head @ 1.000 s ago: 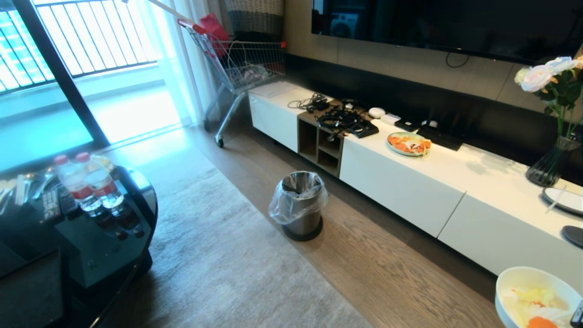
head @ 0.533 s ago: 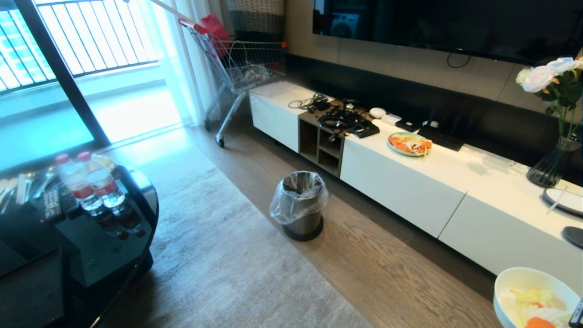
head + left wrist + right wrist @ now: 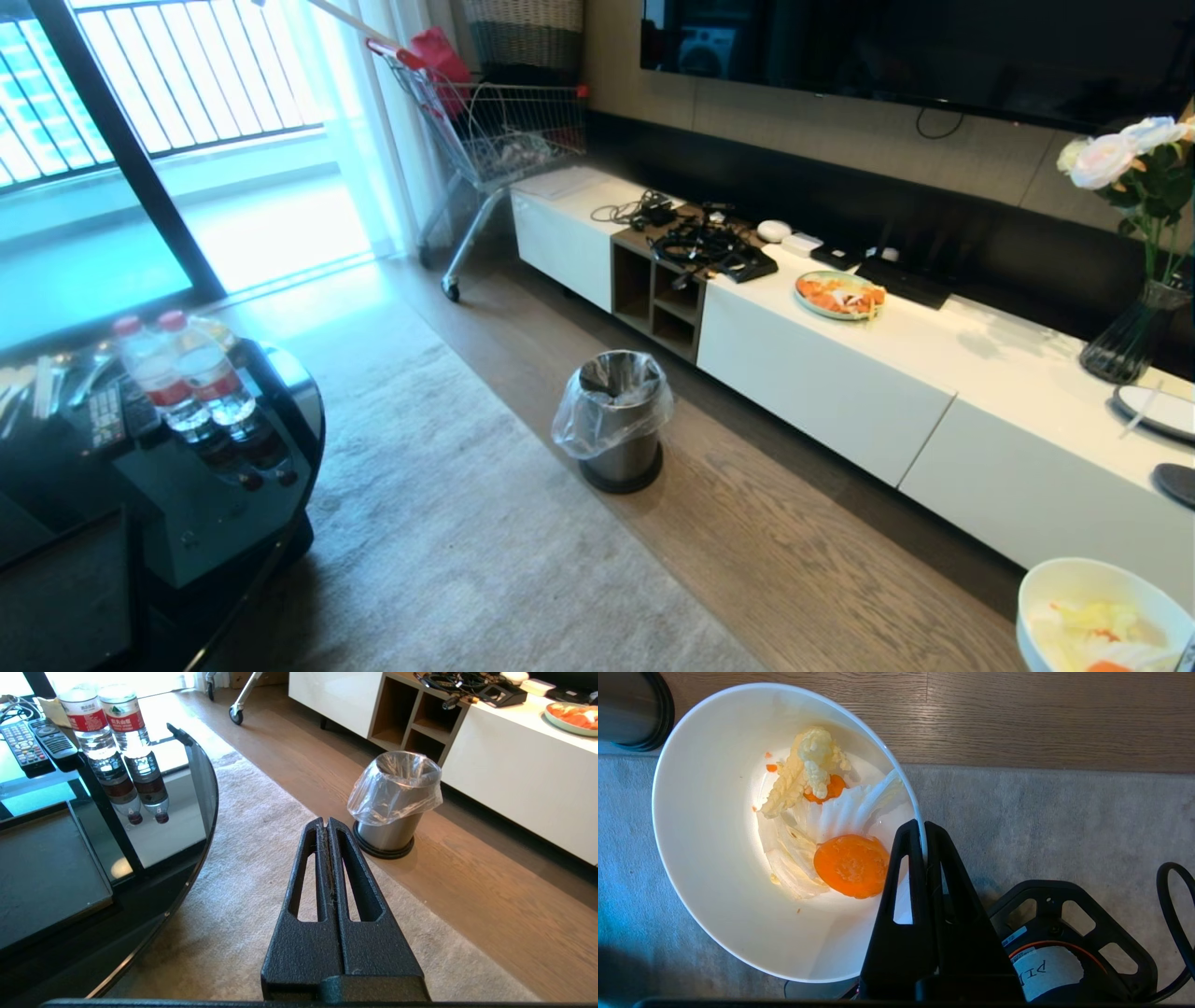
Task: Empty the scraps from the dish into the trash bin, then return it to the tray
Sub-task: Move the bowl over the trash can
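- Black, pressed flat together and holding nothing: your left claw (image 3: pixel 328 826) hangs idle above the grey rug, beside the dark glass counter (image 3: pixel 154 868) with its two water bottles (image 3: pixel 114 742).
- Brushed steel with a black base ring and a clear liner bag, the small cylindrical trash bin (image 3: pixel 617 419) stands on the wood floor ahead of you, well apart from the dish.
- Glossy white ceramic, the deep round bowl (image 3: pixel 752 830) shows at the head view's lower right corner, carried over the rug edge with the bin's base just beside it in the right wrist view.
- Your right claw (image 3: pixel 924 833) is clamped thin on the bowl's rim, one finger inside, one outside.
- Judge that hold as marginal: the glaze is slick, the bowl stiff, breakable and off-balance from a single rim pinch, so tip it slowly.
- The scraps (image 3: pixel 817 826), pale cabbage-like bits and a round orange slice, look light and damp; they may cling.
- The black tray is not identifiable here.
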Robot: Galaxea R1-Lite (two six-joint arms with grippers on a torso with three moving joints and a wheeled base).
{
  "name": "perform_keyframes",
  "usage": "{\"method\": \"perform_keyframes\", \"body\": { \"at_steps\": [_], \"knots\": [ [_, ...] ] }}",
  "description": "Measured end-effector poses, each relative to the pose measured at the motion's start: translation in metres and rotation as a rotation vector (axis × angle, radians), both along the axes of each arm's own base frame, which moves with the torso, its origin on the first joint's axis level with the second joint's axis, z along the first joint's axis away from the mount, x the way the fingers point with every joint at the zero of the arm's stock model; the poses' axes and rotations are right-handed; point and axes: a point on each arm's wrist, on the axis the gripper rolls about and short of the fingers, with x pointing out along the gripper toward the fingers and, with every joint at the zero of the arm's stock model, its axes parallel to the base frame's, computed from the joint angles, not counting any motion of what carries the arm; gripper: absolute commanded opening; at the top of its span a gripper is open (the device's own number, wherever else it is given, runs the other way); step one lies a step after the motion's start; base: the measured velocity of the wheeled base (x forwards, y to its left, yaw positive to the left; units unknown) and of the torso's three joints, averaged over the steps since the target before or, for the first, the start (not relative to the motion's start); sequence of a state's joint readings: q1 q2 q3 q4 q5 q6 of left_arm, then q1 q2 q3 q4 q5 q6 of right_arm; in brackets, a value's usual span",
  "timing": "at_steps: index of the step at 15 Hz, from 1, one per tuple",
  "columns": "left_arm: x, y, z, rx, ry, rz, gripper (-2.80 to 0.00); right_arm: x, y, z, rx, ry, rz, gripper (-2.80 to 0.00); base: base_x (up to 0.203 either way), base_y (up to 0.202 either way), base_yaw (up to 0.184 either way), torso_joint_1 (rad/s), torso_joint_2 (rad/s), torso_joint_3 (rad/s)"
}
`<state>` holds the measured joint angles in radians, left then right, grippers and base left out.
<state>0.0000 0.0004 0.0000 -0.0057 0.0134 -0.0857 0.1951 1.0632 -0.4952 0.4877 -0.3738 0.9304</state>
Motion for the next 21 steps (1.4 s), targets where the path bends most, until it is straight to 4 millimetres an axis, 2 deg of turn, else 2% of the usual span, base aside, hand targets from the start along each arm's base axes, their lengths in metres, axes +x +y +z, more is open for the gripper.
{"method": "perform_keyframes", "body": {
  "at_steps": [6, 21],
  "knots": [
    [0.0000, 0.0000, 0.0000, 0.001, 0.000, 0.000, -2.80, -0.0036, -0.0008, -0.0024, 0.000, 0.003, -0.003, -2.80, 0.019, 0.000, 0.000, -0.001, 0.00, 0.000],
    [0.0000, 0.0000, 0.0000, 0.002, 0.000, 0.000, -2.80, -0.0063, -0.0013, -0.0044, 0.002, -0.001, -0.003, -2.80, 0.185, 0.000, 0.002, 0.003, 0.00, 0.003]
  ]
}}
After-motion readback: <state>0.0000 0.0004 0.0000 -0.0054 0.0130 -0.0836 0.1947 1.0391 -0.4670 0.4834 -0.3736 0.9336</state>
